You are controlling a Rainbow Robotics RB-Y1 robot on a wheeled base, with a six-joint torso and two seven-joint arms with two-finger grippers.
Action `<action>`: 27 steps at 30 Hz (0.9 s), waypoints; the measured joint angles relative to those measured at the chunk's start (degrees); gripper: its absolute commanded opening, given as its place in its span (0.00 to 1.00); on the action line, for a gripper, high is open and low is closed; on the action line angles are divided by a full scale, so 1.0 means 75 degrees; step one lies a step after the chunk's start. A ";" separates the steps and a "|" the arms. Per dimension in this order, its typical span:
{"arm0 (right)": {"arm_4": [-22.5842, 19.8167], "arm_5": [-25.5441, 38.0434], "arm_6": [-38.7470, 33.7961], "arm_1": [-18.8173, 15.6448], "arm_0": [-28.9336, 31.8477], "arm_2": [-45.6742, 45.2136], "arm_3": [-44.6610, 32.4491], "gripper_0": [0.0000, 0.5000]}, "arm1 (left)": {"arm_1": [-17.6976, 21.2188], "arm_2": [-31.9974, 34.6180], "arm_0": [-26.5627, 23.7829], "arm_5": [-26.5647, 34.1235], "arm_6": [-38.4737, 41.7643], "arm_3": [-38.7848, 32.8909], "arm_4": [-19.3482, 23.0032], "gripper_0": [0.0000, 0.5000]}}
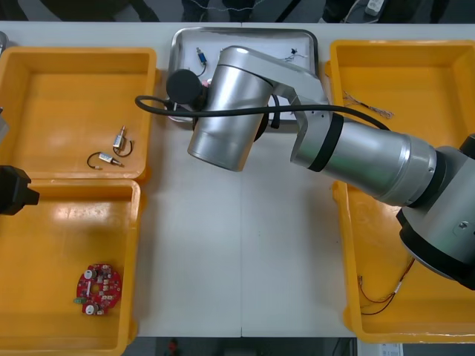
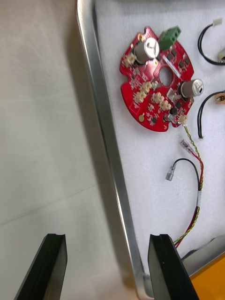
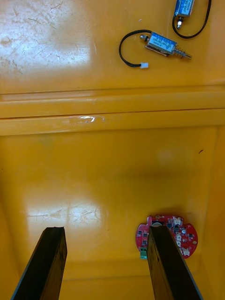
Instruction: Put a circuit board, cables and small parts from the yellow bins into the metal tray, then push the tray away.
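My right gripper (image 2: pixel 107 265) is open and low over the near corner of the metal tray (image 2: pixel 106 140); the tray's rim runs between its fingers. Inside, on the white lining, lie a round red circuit board (image 2: pixel 157 79), a red and yellow cable (image 2: pixel 196 187) and black cables (image 2: pixel 202 44). In the front view my right arm (image 1: pixel 297 126) reaches across to the tray (image 1: pixel 185 35) at the far middle. My left gripper (image 3: pixel 105 262) hangs open over the near left yellow bin (image 3: pixel 93 178). A second circuit board (image 3: pixel 169 236) lies by one of its fingers.
Two small metal parts (image 1: pixel 117 148) with black wires lie in the far left bin (image 1: pixel 44 89). The far right bin holds a thin cable (image 1: pixel 369 104), and the near right bin a red and yellow cable (image 1: pixel 382 293). Bare table (image 1: pixel 237 259) lies between the bins.
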 measured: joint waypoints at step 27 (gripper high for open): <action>-0.0314 0.2995 -0.3353 0.0202 0.2339 -0.3490 -0.3884 1.00 | 0.0000 0.0005 0.0001 0.0000 0.0000 -0.0002 0.0000 1.00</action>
